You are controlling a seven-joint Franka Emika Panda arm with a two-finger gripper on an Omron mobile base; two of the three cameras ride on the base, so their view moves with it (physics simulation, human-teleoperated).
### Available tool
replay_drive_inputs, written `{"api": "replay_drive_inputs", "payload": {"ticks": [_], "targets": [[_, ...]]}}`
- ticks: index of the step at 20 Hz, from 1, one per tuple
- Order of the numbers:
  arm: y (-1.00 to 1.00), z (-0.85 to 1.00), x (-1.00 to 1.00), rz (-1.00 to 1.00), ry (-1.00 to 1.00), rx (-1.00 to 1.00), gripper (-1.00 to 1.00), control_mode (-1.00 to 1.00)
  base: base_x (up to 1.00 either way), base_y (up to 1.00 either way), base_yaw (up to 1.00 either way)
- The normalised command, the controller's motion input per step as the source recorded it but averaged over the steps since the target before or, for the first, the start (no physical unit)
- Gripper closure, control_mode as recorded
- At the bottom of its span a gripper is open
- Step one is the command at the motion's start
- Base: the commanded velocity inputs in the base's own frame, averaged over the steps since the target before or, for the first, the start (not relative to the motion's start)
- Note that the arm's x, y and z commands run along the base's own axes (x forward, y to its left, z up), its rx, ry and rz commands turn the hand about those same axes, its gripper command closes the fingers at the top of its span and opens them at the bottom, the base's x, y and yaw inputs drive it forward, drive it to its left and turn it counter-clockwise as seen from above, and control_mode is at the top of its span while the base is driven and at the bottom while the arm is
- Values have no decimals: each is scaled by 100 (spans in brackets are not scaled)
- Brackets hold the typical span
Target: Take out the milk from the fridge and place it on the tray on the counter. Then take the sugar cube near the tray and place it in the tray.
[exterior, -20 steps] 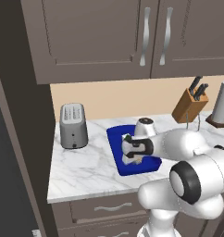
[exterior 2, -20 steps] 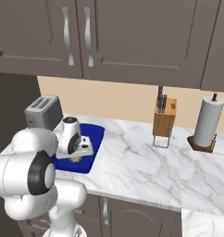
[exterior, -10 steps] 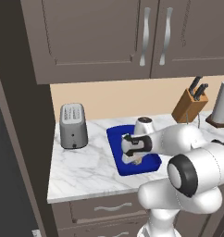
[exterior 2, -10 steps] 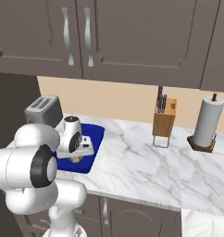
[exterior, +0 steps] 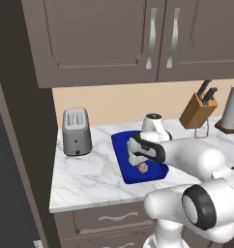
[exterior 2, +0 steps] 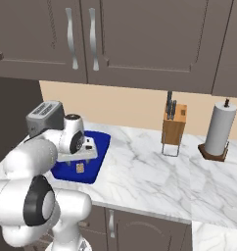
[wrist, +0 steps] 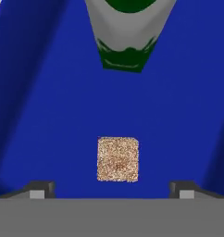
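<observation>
Retreat matters now: my two-finger gripper (wrist: 112,194) stands wide open and empty above the tiny tan sugar cube (wrist: 117,159) lying in the dark blue rimmed tray (wrist: 49,115), near the green-labelled white milk carton (wrist: 125,41), so I should lift straight up.

Rendered pictures, light even and flat, no glare. Both base views sharp edge to edge, no lens bending at borders. Counter (exterior: 90,179) bright and evenly lit; cupboards (exterior: 99,38) above dim, fridge side (exterior: 12,145) nearly black. No visible shadow on tray (exterior 2: 98,147) under arm; light source seems overhead. Hand view coarse and blocky: sugar cube (wrist: 117,159) grainy, milk carton (wrist: 123,32) soft-edged, tray darker toward side edges.
</observation>
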Motion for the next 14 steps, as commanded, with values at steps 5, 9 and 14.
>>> {"api": "replay_drive_inputs", "payload": {"ticks": [5,9,14], "targets": [[-9,48,-89,0,-26,0,-100,-100,0,0,0],[-16,50,-99,0,-35,0,-100,-100,0,0,0],[-22,84,-97,0,-28,4,-100,-100,0,0,0]]}}
